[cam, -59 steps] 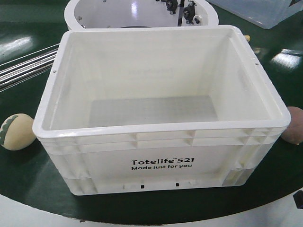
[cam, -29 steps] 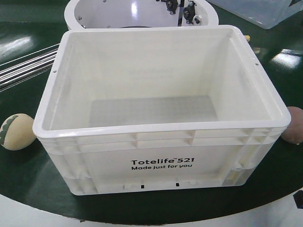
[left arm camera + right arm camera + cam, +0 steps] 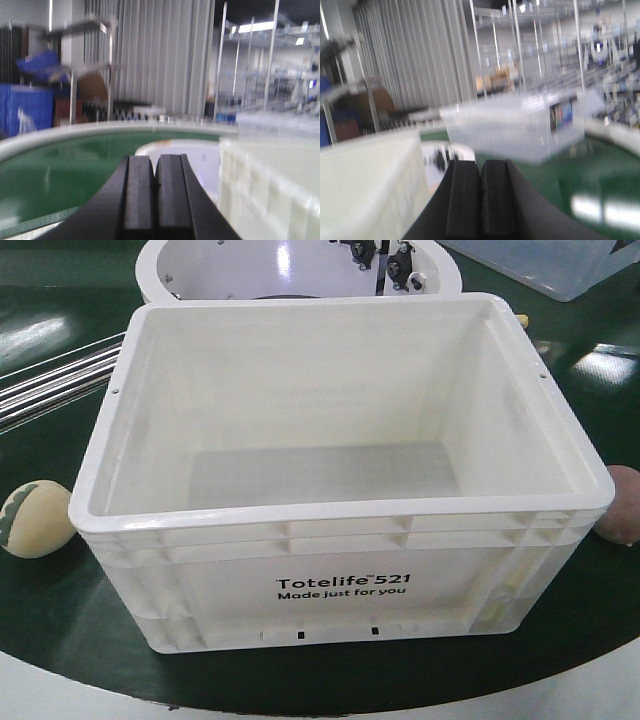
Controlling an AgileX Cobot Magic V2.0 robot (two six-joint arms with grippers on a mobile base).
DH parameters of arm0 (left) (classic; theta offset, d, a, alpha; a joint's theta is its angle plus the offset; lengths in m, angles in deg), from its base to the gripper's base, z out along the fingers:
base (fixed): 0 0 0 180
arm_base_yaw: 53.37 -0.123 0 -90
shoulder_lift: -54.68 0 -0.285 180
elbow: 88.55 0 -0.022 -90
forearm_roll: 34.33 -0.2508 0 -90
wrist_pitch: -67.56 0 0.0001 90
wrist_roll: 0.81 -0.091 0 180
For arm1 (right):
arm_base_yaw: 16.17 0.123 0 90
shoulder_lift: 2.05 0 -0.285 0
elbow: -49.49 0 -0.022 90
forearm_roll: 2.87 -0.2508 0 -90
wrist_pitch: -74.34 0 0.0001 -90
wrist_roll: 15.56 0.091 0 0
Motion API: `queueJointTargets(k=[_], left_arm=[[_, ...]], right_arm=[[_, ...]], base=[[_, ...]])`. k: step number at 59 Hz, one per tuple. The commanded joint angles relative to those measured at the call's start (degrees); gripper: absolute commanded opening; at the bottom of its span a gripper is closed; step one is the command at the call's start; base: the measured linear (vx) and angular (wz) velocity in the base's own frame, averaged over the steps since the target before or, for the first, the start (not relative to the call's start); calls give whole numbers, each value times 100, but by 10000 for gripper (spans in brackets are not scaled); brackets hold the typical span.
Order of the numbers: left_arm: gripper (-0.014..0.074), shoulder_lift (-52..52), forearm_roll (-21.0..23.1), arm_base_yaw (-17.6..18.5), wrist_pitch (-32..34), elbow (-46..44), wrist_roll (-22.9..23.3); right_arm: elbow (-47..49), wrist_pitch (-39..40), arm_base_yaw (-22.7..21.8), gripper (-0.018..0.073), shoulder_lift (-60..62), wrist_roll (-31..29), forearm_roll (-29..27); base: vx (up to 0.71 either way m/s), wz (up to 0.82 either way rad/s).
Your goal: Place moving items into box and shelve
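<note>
— What did we find on the left?

— The pale yellow egg point(image 3: 35, 518) lay on the green table point(image 3: 60, 630), just beside the left wall of the white box point(image 3: 340, 508) and outside it, near the front corner. In its own wrist view, the left gripper point(image 3: 155, 165) reached out high and roughly level over the table. Its two black pads were pressed flat together with nothing between them. The box wall rose close on its right, blurred.

— And in the middle?

— We saw the box standing upright with its open top and printed front wall towards us. A round white tub point(image 3: 150, 280) stood just behind it.

— What about the right side?

— The right gripper point(image 3: 481, 170) was also held about level, its pads closed on each other and gripping nothing. The box wall was close on its left, and a clear bin point(image 3: 515, 125) stood ahead of it on the table. In the front view the reddish-brown egg point(image 3: 622, 502) lay on the table against the box's right side, partly hidden by the rim. We could not tell whether it touched the wall.

— How did each gripper stand relative to its egg?

— From the blurred wrist views, we could not tell.
</note>
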Motion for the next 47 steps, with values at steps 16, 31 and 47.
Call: queueJointTargets(k=[16, 31, 47], left_arm=[[-6, -1053, 42, 29, 157, -2513, 43], [-6, -2792, 42, 29, 263, -3410, 70], [36, -3863, 29, 29, -254, -3341, 90]], right_arm=[[3552, -493, -5, -6, -1136, -220, 626], [4184, -538, -5, -6, -2914, -153, 574], [4184, -516, -5, 41, -4072, -181, 592]], base=[[0, 0], [0, 0], [0, 0]])
